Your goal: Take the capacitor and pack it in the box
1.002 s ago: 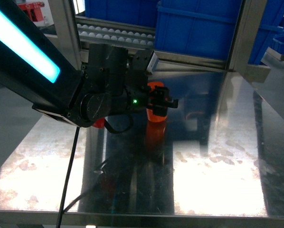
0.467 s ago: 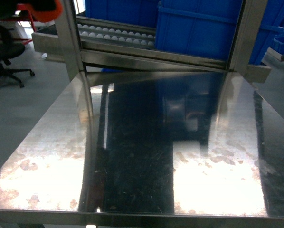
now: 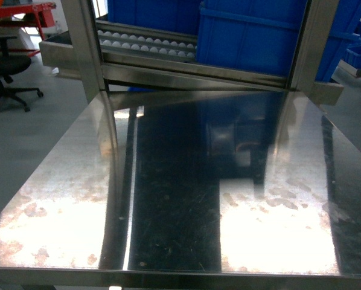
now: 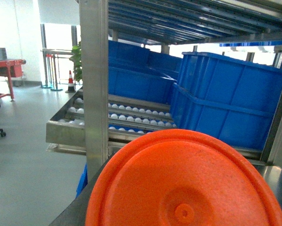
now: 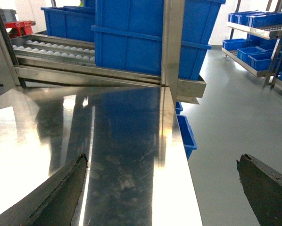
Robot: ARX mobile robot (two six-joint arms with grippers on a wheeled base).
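Filling the lower half of the left wrist view, the capacitor [image 4: 186, 181], its round orange end face right against the lens, so close that the left claw's fingers stay hidden and their spread cannot be told. Spread wide in the right wrist view, the right gripper [image 5: 162, 188], two dark fingertips [image 5: 61, 190] at the bottom corners, nothing between them, above the steel table [image 5: 127, 136]. Seen from the head camera: only the table's gleaming top, blue bins [image 3: 253, 33] and a roller rack [image 3: 147, 43] behind.
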